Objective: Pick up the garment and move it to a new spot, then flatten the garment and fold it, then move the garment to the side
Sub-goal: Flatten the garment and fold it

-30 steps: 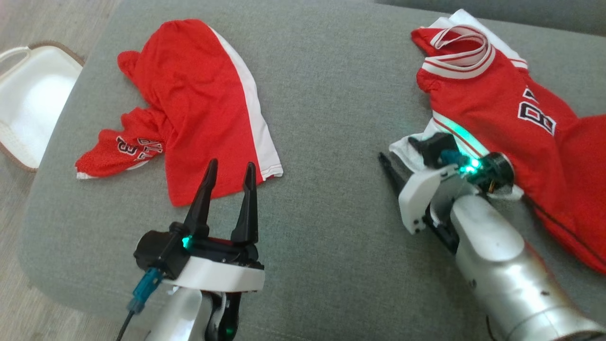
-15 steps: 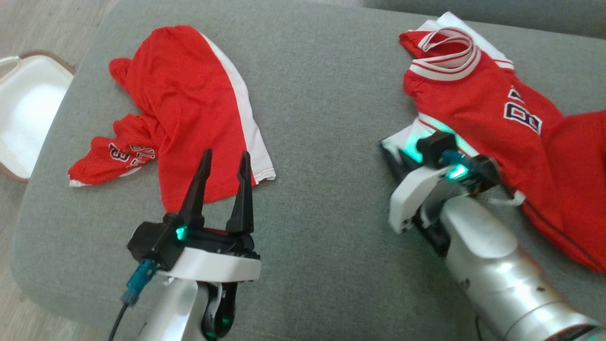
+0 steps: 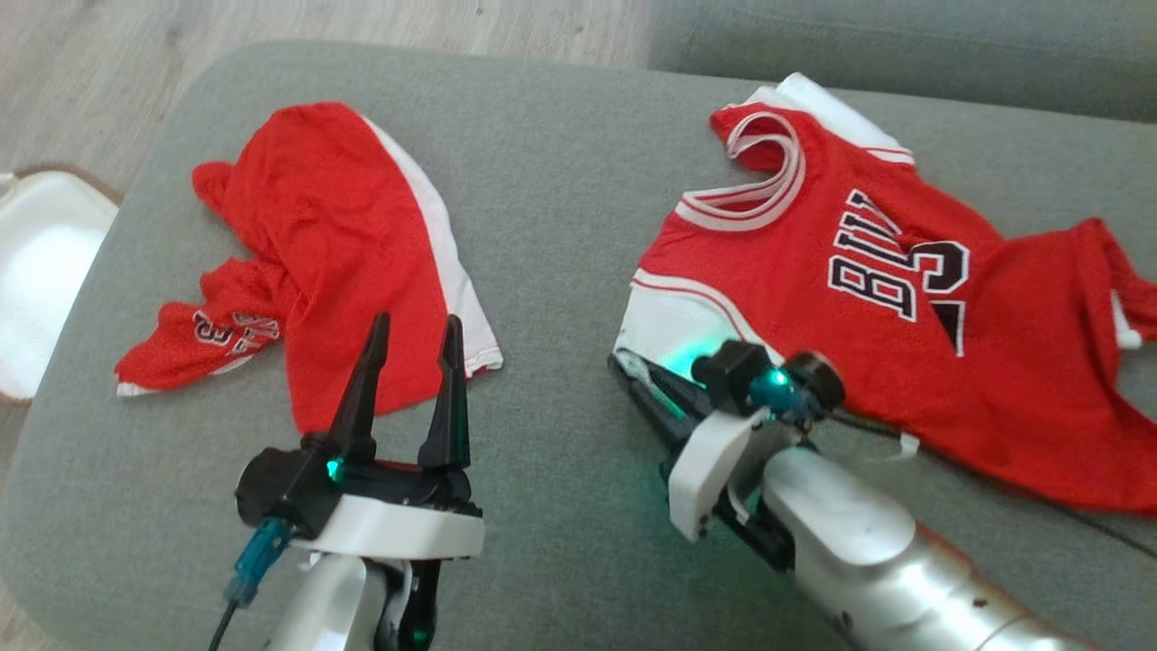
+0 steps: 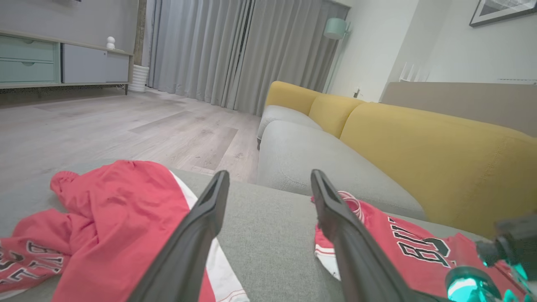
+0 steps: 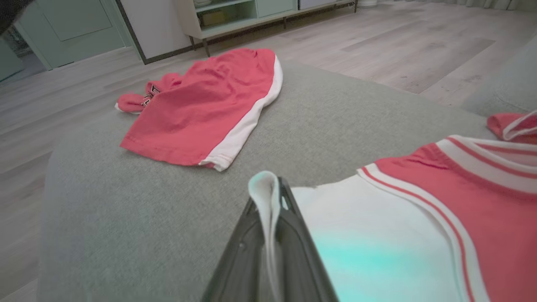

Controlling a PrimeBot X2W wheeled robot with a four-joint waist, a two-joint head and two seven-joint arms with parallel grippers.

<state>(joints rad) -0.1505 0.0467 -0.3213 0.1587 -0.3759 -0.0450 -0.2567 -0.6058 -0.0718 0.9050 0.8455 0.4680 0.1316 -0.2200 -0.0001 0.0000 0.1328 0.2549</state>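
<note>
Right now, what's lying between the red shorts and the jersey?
Nothing but bare grey cushion separates the shorts from the jersey. The head view shows it plainly, and the right wrist view agrees.

- Pale wood-plank floor (image 4: 126,126) runs to grey floor-length curtains (image 4: 235,50).
- A grey sofa seat (image 4: 302,155) has yellow back cushions (image 4: 419,151), with a white wall (image 4: 369,50) behind.
- A low cabinet (image 4: 29,63) with teal drawers lines the far side.
- 1 framed picture (image 4: 499,10) hangs high.
</note>
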